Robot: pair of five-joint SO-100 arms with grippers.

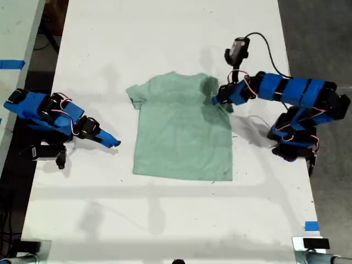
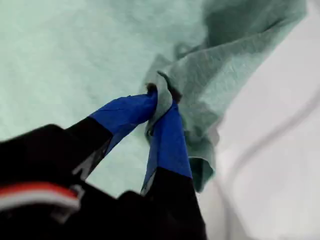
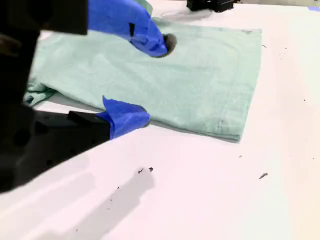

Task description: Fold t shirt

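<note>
The pale mint-green t shirt point(image 1: 181, 132) lies flat on the white table point(image 1: 165, 220), neck toward the exterior view's top. My first gripper point(image 1: 216, 100) is shut on the bunched sleeve at the shirt's edge on the exterior view's right. In the first wrist view its blue fingertips pinch a fold of the t shirt point(image 2: 75, 50), and the first gripper point(image 2: 160, 97) holds it slightly raised. My second gripper point(image 1: 113, 142) hovers part open above the table at the exterior view's left, a little short of the shirt's side. In the second wrist view the t shirt point(image 3: 200, 85) lies beyond the second gripper point(image 3: 149, 82), which holds nothing.
Blue tape marks point(image 1: 311, 225) sit near the table's corner at the exterior view's lower right, and another blue tape strip point(image 1: 11, 64) lies on a side surface at its left. A black cable point(image 1: 269, 47) loops above the first arm. Dark floor borders the table.
</note>
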